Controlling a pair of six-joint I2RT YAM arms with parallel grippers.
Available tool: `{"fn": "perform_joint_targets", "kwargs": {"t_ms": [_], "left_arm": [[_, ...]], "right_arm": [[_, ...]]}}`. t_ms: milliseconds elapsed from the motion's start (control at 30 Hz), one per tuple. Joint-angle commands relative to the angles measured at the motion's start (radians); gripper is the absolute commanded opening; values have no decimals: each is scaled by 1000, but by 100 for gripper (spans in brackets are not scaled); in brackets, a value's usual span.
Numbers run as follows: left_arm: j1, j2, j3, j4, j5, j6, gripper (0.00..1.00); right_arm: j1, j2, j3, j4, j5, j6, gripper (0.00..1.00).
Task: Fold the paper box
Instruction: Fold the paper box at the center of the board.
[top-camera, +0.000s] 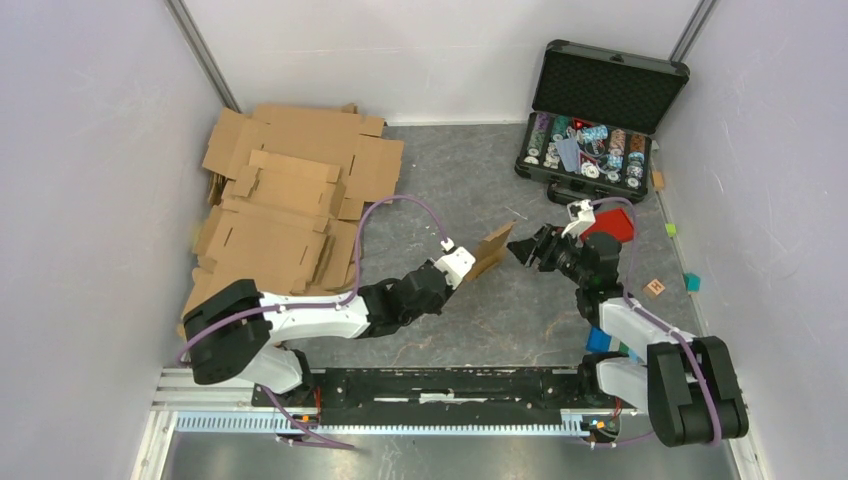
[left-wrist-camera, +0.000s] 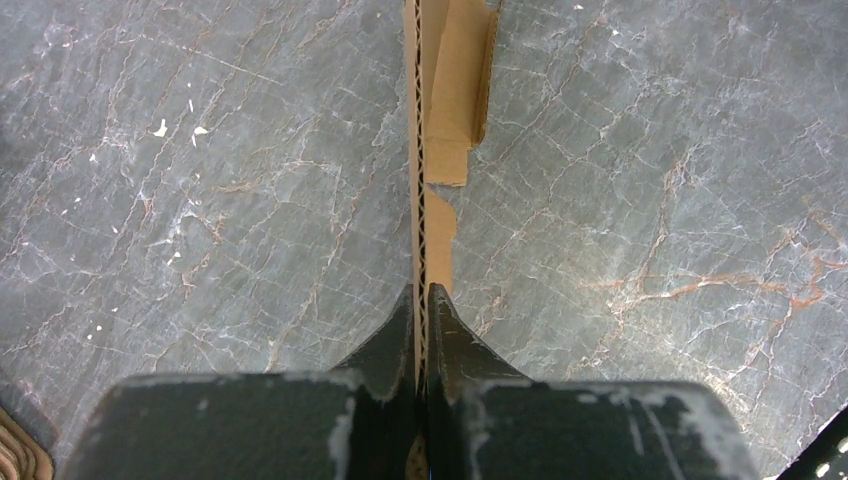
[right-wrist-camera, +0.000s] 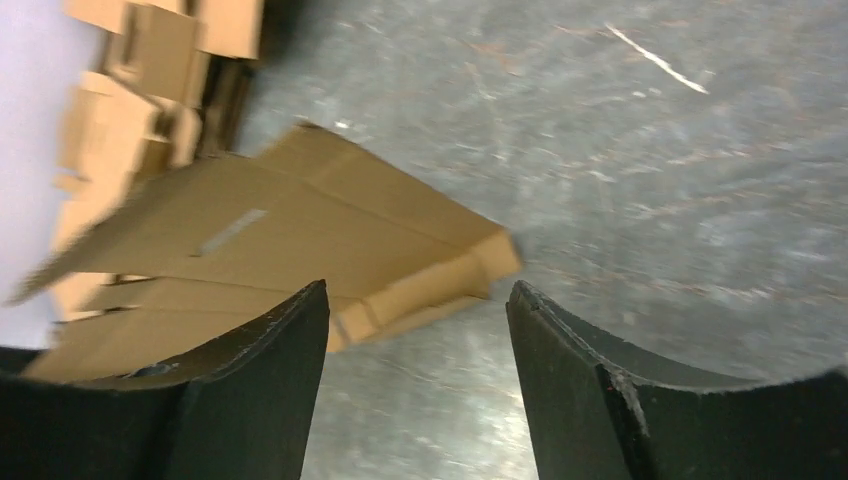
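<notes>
Top external view shows you your left gripper (top-camera: 472, 262) clamped on the box (top-camera: 494, 243) over the table (top-camera: 470, 170), your right gripper (top-camera: 527, 248) spread wide just beside it.

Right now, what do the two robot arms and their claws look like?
The left arm and right arm share white links, bulky black joints and a looping purple cable. The left gripper and right gripper each have two black, tapered fingers, with whitish scuffs on the left's.
</notes>
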Motion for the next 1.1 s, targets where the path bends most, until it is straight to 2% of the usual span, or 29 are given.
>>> {"fn": "perform_joint_targets", "kwargs": {"t_ms": [0,167,267,433,600,900,1067], "left_arm": [[2,-17,9,-43,-7,-17,2],[43,-146,-84,57,96,-56,2],[84,-243,-141,113,179,-81,2],[122,-361,-214,178,281,-95,2],[129,-365,-217,196,365,-95,2],[129,-386,-234,225,427,-92,2],[130,-405,-243,229,412,-90,2]], "right_arm": [[-3,38,43,-190,137,-261,73],[-4,37,-26,-76,71,-268,78],[-4,5,-39,-69,43,-281,80],[-4,-25,-39,-61,-46,-270,78],[-4,-60,-45,-40,-131,-265,77],[-4,-184,-18,-207,-66,-338,74],[-4,-223,-21,-220,-56,-336,70]]}}
